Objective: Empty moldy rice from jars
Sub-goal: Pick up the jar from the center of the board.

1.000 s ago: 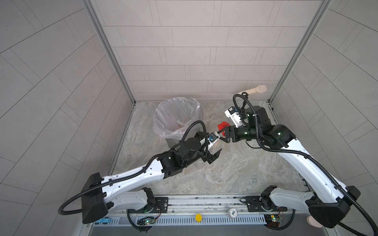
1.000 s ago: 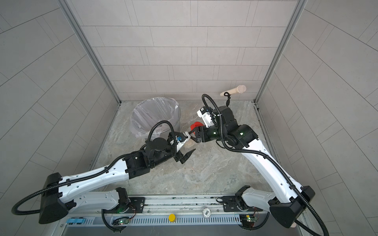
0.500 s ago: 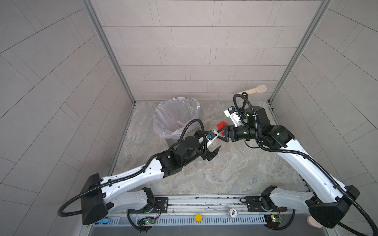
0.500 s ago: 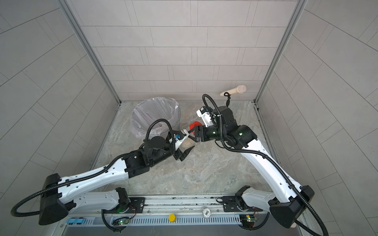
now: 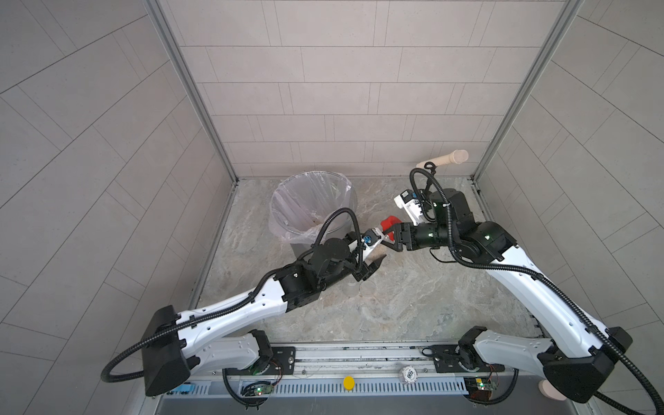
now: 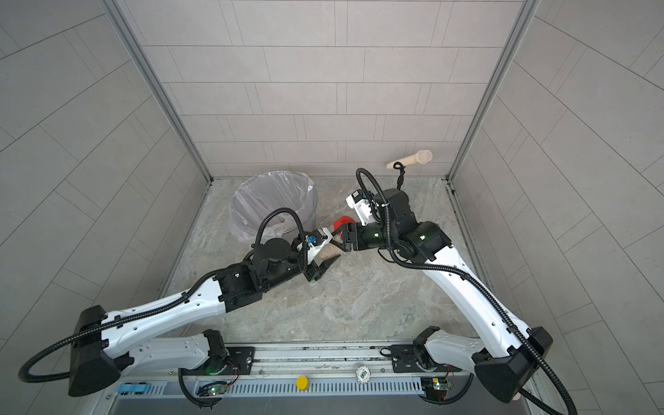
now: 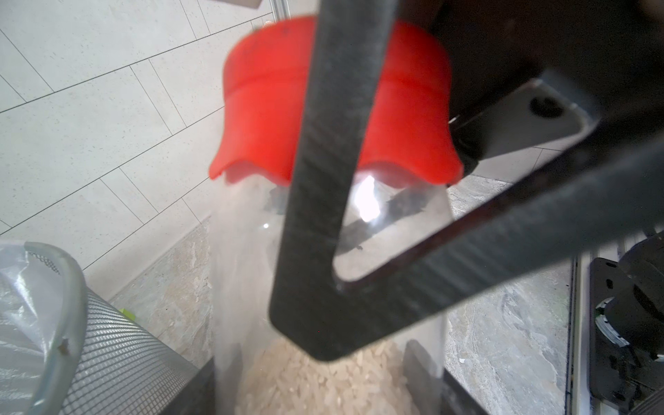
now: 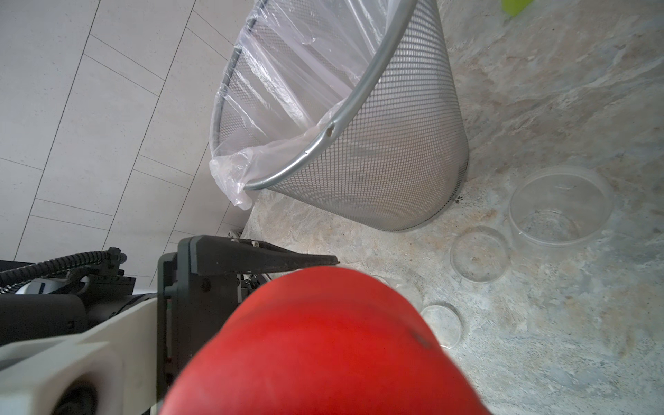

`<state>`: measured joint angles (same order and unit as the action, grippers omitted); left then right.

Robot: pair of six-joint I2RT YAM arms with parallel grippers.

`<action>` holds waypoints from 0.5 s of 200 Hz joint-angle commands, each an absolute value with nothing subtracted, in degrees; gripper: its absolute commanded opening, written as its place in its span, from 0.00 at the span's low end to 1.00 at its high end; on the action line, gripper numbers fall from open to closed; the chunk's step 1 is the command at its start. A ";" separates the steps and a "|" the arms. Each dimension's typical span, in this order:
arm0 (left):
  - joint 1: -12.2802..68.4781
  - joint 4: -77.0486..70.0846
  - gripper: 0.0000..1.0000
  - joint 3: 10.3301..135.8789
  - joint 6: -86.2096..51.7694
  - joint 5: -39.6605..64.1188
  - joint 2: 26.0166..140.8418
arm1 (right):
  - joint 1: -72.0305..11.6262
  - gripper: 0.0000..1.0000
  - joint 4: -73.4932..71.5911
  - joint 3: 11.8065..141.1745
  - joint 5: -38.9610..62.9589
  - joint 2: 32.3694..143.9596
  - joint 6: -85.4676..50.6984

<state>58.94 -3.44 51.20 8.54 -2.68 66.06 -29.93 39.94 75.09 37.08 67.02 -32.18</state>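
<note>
A clear jar (image 7: pixel 244 269) with a bright red lid (image 7: pixel 258 107) hangs between my two grippers, just right of the bin. Moldy rice (image 7: pixel 323 381) lies in its lower end as a pale, grainy mass. My left gripper (image 5: pixel 377 248) is shut on the jar's body, a dark finger (image 7: pixel 416 363) against each side. My right gripper (image 5: pixel 388 233) is shut on the red lid (image 5: pixel 390 222); one of its fingers (image 7: pixel 334 179) crosses the left wrist view. In the right wrist view the red lid (image 8: pixel 323 345) hides that gripper's own fingertips. An empty clear jar (image 8: pixel 560 208) stands on the table.
The mesh metal bin (image 5: pixel 345 190) with a plastic liner stands at the back left, close to the left arm's elbow cable. Two clear round lids (image 8: pixel 479 253) (image 8: pixel 442 323) lie on the stone table below the grippers. A wooden handle (image 5: pixel 445 158) sticks out of the back wall.
My left gripper's jaws have come together from wide open onto the jar's body. The right gripper has kept its hold on the red lid and barely moved.
</note>
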 commanded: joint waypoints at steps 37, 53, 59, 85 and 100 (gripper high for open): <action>58.70 -2.80 0.22 52.50 9.36 -2.81 65.51 | -29.86 0.73 33.90 75.15 37.83 64.57 -33.86; 58.54 -3.71 0.22 51.90 9.43 -2.81 64.87 | -29.85 0.83 33.27 74.89 37.33 64.10 -34.44; 58.49 -4.12 0.21 51.73 9.38 -2.95 64.57 | -29.82 0.86 33.22 74.82 36.87 63.91 -34.45; 58.27 -5.77 0.18 50.91 9.74 -4.28 63.64 | -29.88 0.99 33.23 74.12 34.09 62.79 -34.72; 58.14 -6.26 0.17 50.68 9.85 -4.56 63.38 | -29.87 1.00 32.98 73.52 33.24 62.19 -35.17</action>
<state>58.54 -3.14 50.96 8.67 -3.33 65.54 -29.93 35.46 74.43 35.46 64.38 -34.17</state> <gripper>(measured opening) 0.727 0.993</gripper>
